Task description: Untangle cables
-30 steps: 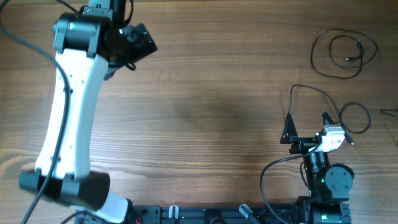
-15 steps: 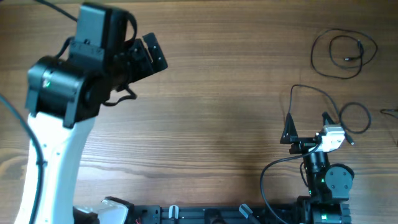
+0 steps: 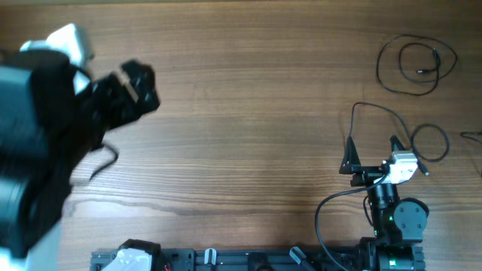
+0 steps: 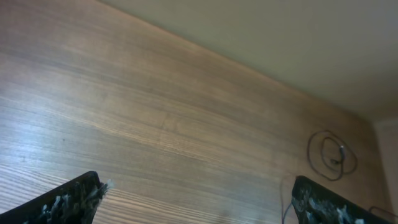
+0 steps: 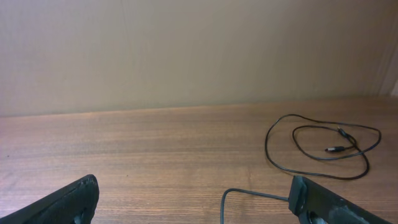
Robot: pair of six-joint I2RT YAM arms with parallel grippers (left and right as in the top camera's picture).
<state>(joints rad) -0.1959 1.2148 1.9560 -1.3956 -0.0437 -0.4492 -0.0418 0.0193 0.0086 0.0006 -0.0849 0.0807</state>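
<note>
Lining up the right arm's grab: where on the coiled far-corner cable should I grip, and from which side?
Probably pinch the coiled cable on its outer loop's near arc, coming straight down with the right gripper: it lies flat, a single strand there, clear of the plug.

Brown wood-grain table (image 3: pixel 248 113), plain beige wall (image 5: pixel 186 50) behind its far edge

This looks like a robotics lab bench rather than a home or shop. A wood-grain table (image 3: pixel 263 113) carries 2 robot arms, the left arm (image 3: pixel 38 158) and the right arm (image 3: pixel 395 214), both based by a black mounting rail (image 3: pixel 248 260) on its near edge. A plain beige wall (image 5: pixel 186 50) backs the table, and thin black cables (image 3: pixel 416 64) lie loose on the wood.
</note>
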